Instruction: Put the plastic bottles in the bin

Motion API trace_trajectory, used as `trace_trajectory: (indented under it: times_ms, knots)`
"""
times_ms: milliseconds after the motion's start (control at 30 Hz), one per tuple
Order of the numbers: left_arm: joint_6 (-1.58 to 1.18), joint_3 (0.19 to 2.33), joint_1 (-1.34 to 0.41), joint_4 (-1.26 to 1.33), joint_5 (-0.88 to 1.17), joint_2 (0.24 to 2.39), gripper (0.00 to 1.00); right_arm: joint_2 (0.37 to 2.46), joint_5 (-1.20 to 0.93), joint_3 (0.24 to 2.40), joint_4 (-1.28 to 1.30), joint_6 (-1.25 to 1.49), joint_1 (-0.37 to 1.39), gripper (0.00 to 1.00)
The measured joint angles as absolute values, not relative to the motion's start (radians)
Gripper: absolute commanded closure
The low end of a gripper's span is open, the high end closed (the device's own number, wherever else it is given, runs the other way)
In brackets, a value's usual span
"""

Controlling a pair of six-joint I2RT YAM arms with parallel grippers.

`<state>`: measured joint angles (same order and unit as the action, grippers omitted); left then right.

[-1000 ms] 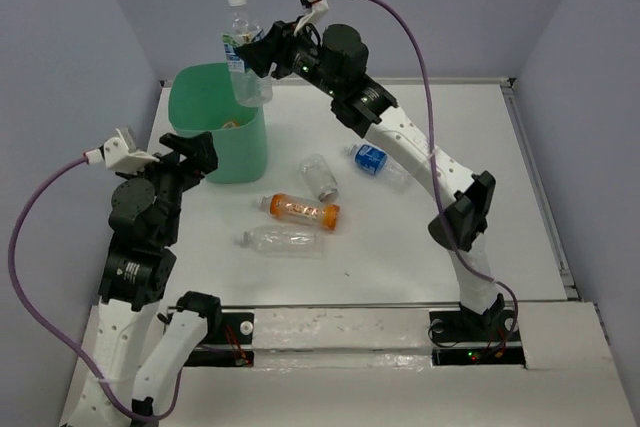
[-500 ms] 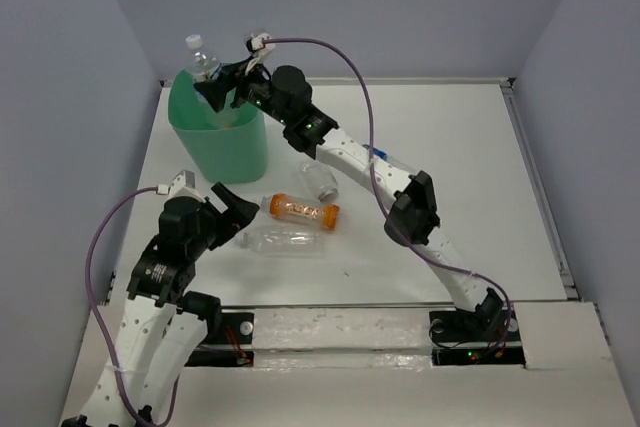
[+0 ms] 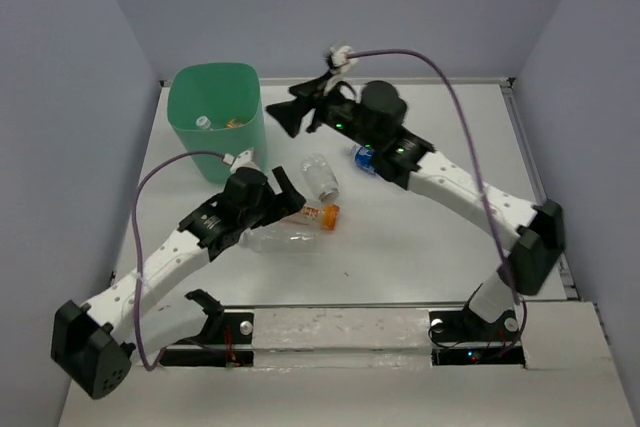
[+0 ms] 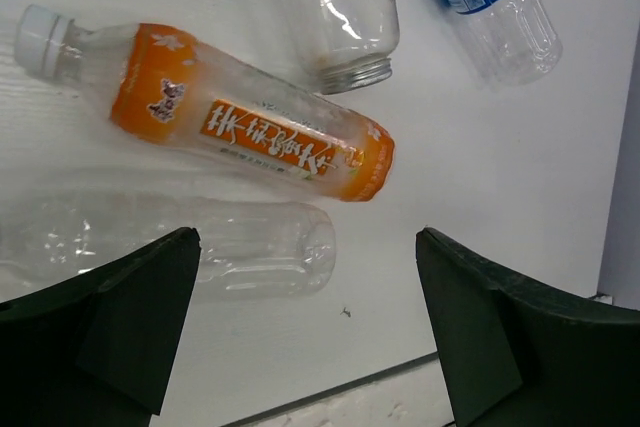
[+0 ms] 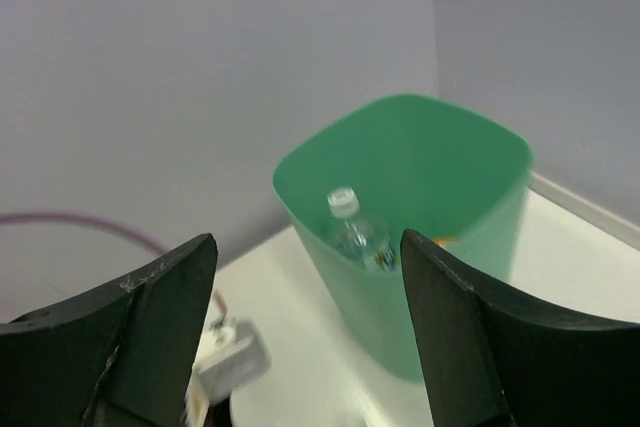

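The clear bottle [image 5: 358,235] has dropped into the bin [image 3: 225,152], leaving the right fingers [image 3: 288,119] spread empty, while the left fingers [image 3: 288,192] hover open above the orange bottle [image 4: 250,127].

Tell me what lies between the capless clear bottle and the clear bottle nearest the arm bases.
The orange bottle lies on its side between the capless clear bottle and the near clear bottle, plainest in the left wrist view.
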<state>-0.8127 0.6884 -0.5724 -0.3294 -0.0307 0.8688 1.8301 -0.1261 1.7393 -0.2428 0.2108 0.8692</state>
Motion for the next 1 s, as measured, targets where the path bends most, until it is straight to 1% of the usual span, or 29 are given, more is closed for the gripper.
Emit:
trace_trajectory:
  times_ms: [33, 67, 133, 167, 233, 300, 333, 433, 600, 667, 733, 867, 1000]
  knots:
    - [-0.813, 0.715, -0.603, -0.316, -0.068, 0.924, 0.01, 1.744, -0.126, 1.647, -0.261, 0.223, 0.852, 0.22]
    - [-0.813, 0.739, -0.636, -0.297, -0.093, 0.981, 0.01, 1.582, -0.129, 1.498, -0.259, 0.236, 0.805, 0.22]
    - [-0.81, 0.795, -0.668, -0.271, -0.142, 1.075, 0.01, 1.432, -0.136, 1.356, -0.254, 0.262, 0.731, 0.2]
    - [-0.805, 0.821, -0.673, -0.256, -0.165, 1.114, 0.01, 1.328, -0.136, 1.258, -0.241, 0.279, 0.655, 0.18]
    - [-0.794, 0.905, -0.679, -0.234, -0.216, 1.234, 0.01, 1.232, -0.143, 1.145, -0.218, 0.3, 0.536, 0.13]
    - [-0.778, 0.984, -0.679, -0.223, -0.248, 1.335, 0.01, 1.195, -0.163, 1.073, -0.144, 0.299, 0.433, 0.09]
    - [-0.772, 1.022, -0.679, -0.22, -0.26, 1.381, 0.01, 1.196, -0.174, 1.051, -0.093, 0.289, 0.4, 0.05]
    - [-0.759, 1.131, -0.677, -0.222, -0.276, 1.526, 0.01, 1.258, -0.208, 1.032, 0.057, 0.237, 0.342, 0.01]
    - [-0.75, 1.228, -0.665, -0.243, -0.27, 1.694, 0.01, 1.374, -0.25, 1.047, 0.26, 0.113, 0.29, 0.0]
    - [-0.748, 1.245, -0.662, -0.258, -0.27, 1.736, 0.01, 1.421, -0.27, 1.084, 0.32, 0.064, 0.279, 0.0]
    - [-0.745, 1.257, -0.659, -0.271, -0.27, 1.767, 0.01, 1.487, -0.293, 1.167, 0.385, 0.011, 0.275, 0.0]
    - [-0.737, 1.29, -0.647, -0.29, -0.27, 1.815, 0.01, 1.613, -0.311, 1.328, 0.455, -0.081, 0.276, 0.0]
    - [-0.728, 1.32, -0.64, -0.294, -0.27, 1.853, 0.01, 1.733, -0.323, 1.423, 0.511, -0.144, 0.276, 0.0]
